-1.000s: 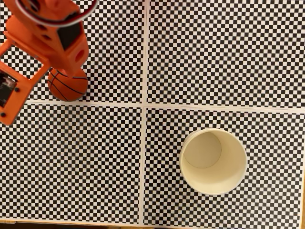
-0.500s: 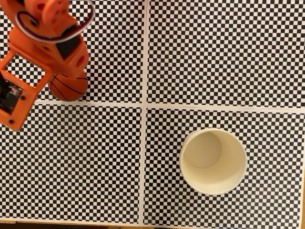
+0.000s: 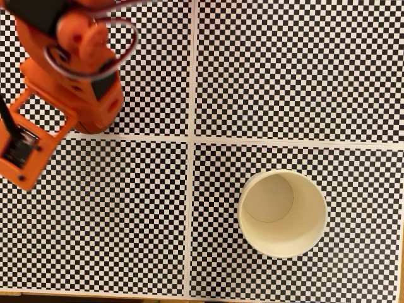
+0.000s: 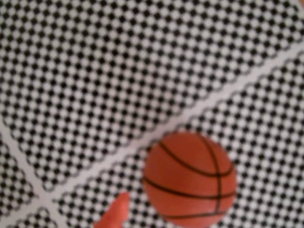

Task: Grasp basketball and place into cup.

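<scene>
The orange basketball with black seams lies on the checkered mat in the wrist view, low and right of centre. One orange fingertip pokes in from the bottom edge just left of the ball, apart from it; the other finger is out of frame. In the fixed view the orange arm stands over the ball at the upper left and covers it. The cream-white cup stands upright and empty at the lower right, far from the arm.
The checkered mat is split into quarters by white tape lines. A red cable loops over the arm's top. The table's wooden edge runs along the bottom of the fixed view.
In the fixed view the arm has shifted down and slightly right over the basketball, which showed beneath it before and is now covered. The cup has not moved.
</scene>
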You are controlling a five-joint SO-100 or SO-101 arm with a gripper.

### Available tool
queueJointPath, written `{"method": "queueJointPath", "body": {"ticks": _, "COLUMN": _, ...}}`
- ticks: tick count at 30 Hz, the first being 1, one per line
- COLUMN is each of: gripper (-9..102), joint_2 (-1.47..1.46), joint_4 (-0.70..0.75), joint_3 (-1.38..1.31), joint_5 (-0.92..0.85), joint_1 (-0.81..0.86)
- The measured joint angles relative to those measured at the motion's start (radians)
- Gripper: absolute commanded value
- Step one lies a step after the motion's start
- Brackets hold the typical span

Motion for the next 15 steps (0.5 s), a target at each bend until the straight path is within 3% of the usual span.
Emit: {"method": "queueJointPath", "body": {"ticks": 15, "gripper": 59, "joint_2": -0.067, "joint_4": -0.132, "joint_3": 0.075, "joint_5": 0.032, "joint_1": -0.031}}
